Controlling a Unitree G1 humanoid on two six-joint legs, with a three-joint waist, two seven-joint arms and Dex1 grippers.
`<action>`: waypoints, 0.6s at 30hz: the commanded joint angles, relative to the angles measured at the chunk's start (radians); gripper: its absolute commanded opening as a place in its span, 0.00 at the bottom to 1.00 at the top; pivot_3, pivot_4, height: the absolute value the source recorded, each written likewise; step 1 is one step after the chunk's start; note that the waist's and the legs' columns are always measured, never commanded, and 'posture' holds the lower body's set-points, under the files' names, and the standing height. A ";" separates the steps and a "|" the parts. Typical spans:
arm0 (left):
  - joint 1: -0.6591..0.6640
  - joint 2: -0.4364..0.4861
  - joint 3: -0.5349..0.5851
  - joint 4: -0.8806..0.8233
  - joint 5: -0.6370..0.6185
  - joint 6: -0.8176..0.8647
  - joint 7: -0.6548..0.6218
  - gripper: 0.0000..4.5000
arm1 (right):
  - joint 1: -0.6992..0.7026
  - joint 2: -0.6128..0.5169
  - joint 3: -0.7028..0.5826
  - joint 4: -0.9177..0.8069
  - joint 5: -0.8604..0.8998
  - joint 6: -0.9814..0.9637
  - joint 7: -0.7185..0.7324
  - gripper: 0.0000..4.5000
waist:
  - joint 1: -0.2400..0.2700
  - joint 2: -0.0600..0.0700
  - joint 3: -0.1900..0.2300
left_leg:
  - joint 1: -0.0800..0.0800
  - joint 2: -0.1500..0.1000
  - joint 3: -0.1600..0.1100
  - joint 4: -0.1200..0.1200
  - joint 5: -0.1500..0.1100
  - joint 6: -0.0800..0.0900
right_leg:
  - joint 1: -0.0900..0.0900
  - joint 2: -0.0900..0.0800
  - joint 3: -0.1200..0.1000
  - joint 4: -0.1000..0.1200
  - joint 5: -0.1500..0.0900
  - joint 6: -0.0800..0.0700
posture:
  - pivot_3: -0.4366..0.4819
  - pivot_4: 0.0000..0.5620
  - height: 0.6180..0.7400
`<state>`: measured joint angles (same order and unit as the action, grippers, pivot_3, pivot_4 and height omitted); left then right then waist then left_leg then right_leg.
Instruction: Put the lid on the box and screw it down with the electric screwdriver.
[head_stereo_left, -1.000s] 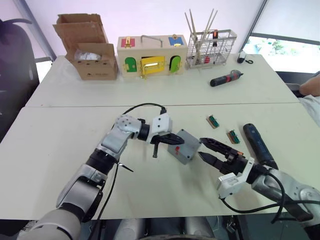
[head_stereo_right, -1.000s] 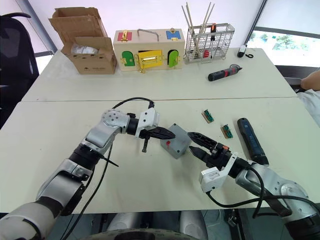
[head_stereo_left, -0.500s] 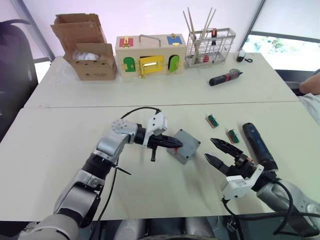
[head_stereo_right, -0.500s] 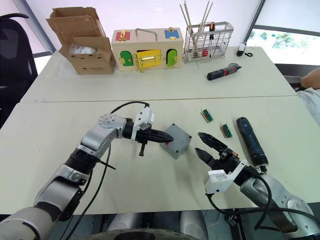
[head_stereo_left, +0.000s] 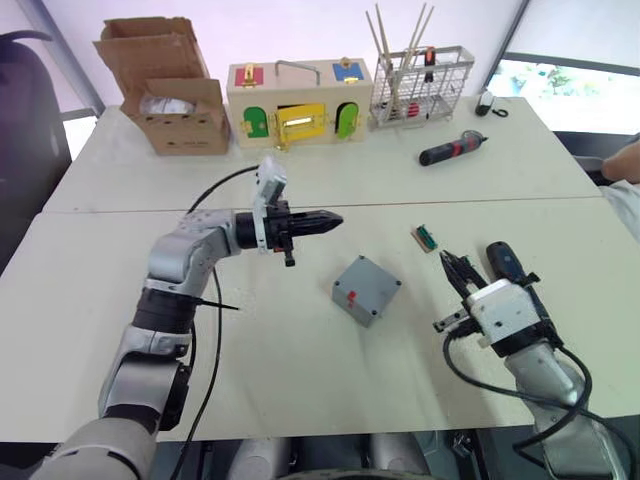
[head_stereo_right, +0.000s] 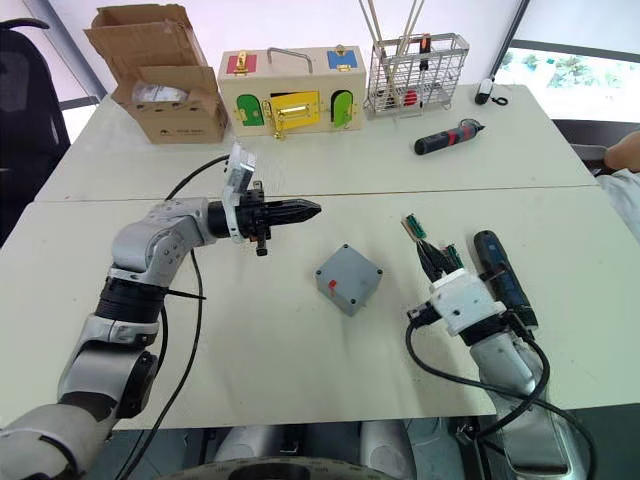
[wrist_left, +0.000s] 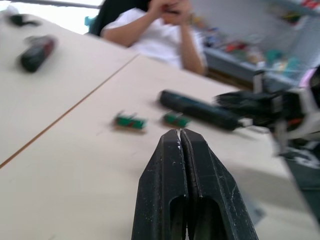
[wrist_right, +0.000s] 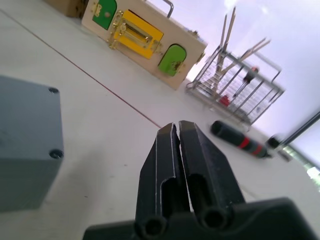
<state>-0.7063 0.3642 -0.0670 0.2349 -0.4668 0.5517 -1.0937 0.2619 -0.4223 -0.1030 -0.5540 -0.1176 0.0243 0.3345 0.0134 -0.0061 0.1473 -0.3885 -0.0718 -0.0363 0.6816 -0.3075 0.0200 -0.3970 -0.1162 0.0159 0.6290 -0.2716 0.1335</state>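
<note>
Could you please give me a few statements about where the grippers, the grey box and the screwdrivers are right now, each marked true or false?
1. The left gripper has its fingers closed on nothing. True.
2. The right gripper is holding the electric screwdriver. False: the screwdriver lies on the table beside that gripper, whose fingers are shut and empty.
3. The box sits on the table between the two grippers, touched by neither. True.
4. The lid is lying apart from the box. False: it sits on top of the box, with screw holes showing at its corners.
5. The red-and-black screwdriver stands in the wire rack. False: it lies on the far table in front of the rack.
</note>
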 joint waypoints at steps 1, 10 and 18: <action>-0.011 -0.016 -0.029 0.093 0.076 -0.132 0.003 0.00 | -0.003 0.026 -0.024 -0.086 0.207 0.187 0.067 0.01 | 0.002 0.000 0.000 | 0.000 0.000 0.000 0.000 0.000 0.000 | 0.000 0.000 0.000 0.000 0.000 0.000 | 0.48 0.27 0.97; -0.029 -0.098 -0.193 0.373 0.316 -0.427 0.004 0.00 | 0.064 -0.059 -0.020 -0.197 0.476 0.557 0.186 0.01 | 0.000 -0.001 0.001 | -0.005 -0.001 0.001 0.000 -0.001 0.001 | -0.006 -0.002 0.000 0.001 0.000 0.000 | 0.48 0.27 0.97; 0.012 -0.109 -0.214 0.346 0.345 -0.453 -0.040 0.00 | 0.112 -0.073 0.012 -0.241 0.526 0.655 0.175 0.01 | 0.000 -0.001 0.001 | -0.005 -0.001 0.001 0.000 -0.003 0.006 | -0.006 -0.002 0.000 0.001 0.000 0.000 | 0.48 0.27 0.97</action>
<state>-0.7011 0.2528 -0.2744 0.6129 -0.1318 0.1160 -1.1218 0.3793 -0.4921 -0.1006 -0.7499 0.3886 0.6762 0.5140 0.0133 -0.0069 0.1481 -0.3933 -0.0724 -0.0350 0.6818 -0.3107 0.0257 -0.4032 -0.1178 0.0159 0.6302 -0.2714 0.1338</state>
